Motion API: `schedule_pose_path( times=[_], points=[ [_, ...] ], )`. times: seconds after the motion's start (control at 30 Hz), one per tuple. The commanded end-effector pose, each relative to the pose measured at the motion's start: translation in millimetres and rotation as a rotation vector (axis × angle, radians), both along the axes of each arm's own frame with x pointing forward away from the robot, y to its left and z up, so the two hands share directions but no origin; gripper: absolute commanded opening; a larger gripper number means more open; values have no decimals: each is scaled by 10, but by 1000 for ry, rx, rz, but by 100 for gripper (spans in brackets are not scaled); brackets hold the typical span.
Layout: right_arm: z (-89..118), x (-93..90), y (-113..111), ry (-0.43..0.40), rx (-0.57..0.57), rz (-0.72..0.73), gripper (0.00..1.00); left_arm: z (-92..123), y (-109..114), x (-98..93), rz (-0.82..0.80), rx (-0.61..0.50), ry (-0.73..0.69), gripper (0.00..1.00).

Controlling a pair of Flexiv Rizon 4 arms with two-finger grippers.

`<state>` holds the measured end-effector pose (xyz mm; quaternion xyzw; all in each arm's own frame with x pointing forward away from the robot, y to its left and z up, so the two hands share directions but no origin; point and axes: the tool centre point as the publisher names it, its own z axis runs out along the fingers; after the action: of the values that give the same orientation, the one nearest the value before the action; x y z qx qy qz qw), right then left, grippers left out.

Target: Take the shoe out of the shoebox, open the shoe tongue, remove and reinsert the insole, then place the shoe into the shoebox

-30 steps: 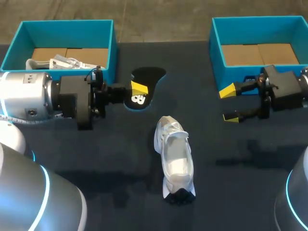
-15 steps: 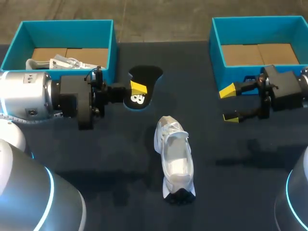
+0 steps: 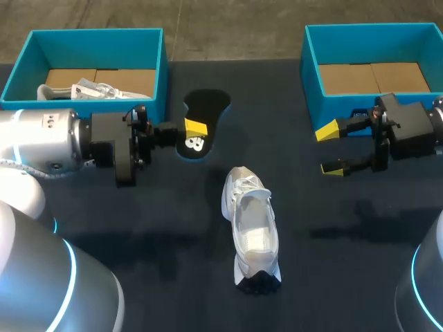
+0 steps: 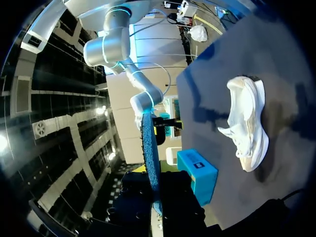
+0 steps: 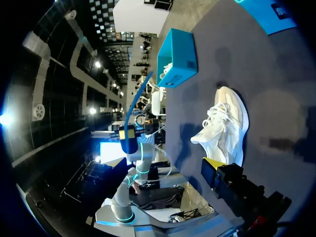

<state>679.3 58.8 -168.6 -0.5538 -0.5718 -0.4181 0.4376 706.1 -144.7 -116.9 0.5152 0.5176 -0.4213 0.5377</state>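
A white shoe (image 3: pixel 250 225) lies on the dark table near the middle, toe toward the back edge, with its opening facing up and its tongue drawn back. My left gripper (image 3: pixel 196 128) is shut on the black insole (image 3: pixel 203 114), held above the table left of the shoe. In the left wrist view the insole (image 4: pixel 149 153) stands edge-on between the fingers, with the shoe (image 4: pixel 247 128) ahead. My right gripper (image 3: pixel 329 149) hangs open with nothing in it, in front of the right shoebox (image 3: pixel 374 28). The right wrist view shows the shoe (image 5: pixel 224 131) and the raised insole (image 5: pixel 129 138).
The left blue shoebox (image 3: pixel 97 32) at the back left holds a white bundle (image 3: pixel 90 90) on its cardboard floor. The right shoebox shows only its cardboard floor. Dark table surface lies open around the shoe.
My left arm has turned at the wrist and drawn the insole slightly left and back. The right arm and the shoe have stayed put.
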Motion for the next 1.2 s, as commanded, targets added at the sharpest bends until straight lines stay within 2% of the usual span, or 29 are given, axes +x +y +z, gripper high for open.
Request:
schedule_pose_path(
  times=[0.03,0.23,0.53,0.97,1.2],
  points=[
    [-1,-6,9,0,-3,-1,100,-37,-43,253,-42,-9,-19,0],
    [-1,-6,9,0,-3,-1,100,-50,-69,303,-47,-21,-55,0],
    [-1,-6,9,0,-3,-1,100,-89,-81,252,-31,-34,-90,0],
    [-1,-6,9,0,-3,-1,100,-169,-169,347,-12,-39,-115,0],
    [-1,-6,9,0,-3,-1,100,-145,-197,366,-8,-29,-131,0]
  ],
)
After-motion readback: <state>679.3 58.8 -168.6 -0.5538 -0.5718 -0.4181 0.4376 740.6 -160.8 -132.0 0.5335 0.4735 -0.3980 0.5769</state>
